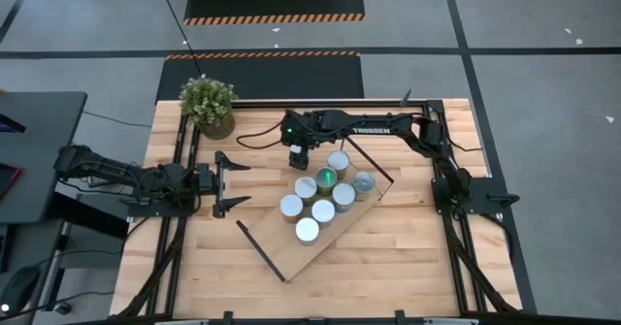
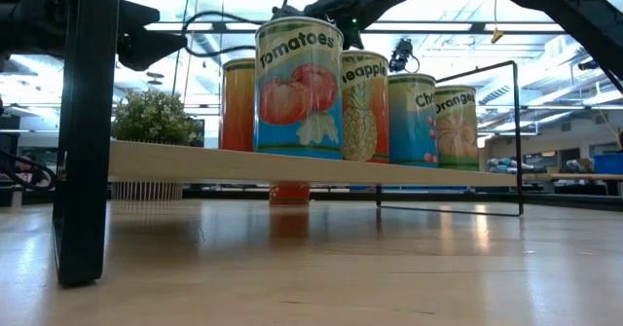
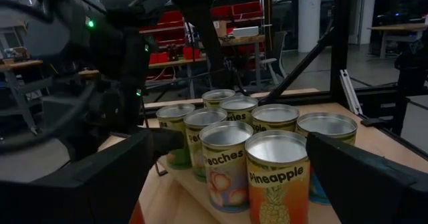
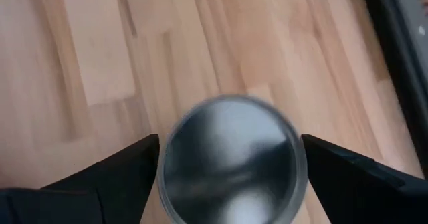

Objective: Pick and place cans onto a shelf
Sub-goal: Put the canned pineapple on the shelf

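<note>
The shelf (image 1: 291, 255), a light-wood board with black wire ends, lies slantwise at the table's middle. Several cans (image 1: 322, 210) stand upright on it, silvery tops up; the low view shows their fruit labels (image 2: 298, 92). My right gripper (image 1: 298, 158) hangs at the shelf's far left side, pointing down, open. Its fingers stand on either side of one more can (image 4: 231, 160), which stands on the tabletop behind the shelf (image 2: 289, 192). My left gripper (image 1: 231, 181) is open and empty, left of the shelf.
A potted green plant (image 1: 209, 104) stands at the table's far left corner. The shelf's wire frames (image 1: 262, 250) (image 2: 514, 131) rise at both short ends. Bare tabletop (image 1: 408, 247) lies near and to the right of the shelf.
</note>
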`<state>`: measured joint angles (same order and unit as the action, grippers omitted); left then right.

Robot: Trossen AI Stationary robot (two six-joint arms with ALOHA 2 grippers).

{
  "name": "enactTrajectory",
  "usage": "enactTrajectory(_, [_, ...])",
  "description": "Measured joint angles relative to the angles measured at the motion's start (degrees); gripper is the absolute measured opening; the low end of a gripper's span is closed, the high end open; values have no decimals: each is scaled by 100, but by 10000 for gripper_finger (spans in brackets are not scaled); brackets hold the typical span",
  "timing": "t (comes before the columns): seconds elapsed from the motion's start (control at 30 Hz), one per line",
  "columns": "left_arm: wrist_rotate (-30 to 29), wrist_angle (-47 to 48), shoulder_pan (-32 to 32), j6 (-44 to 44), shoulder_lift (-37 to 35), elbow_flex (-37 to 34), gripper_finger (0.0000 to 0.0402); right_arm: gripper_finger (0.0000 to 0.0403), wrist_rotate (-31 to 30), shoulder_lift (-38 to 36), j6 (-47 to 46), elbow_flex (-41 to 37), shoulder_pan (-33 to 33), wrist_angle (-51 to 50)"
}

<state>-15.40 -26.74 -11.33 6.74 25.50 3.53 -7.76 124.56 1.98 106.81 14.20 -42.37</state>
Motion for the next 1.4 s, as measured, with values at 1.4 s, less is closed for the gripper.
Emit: enactTrajectory(1.4, [-194,-973,0,-493,-13,0,400,339,-344,36,5,2231,-2072,-504])
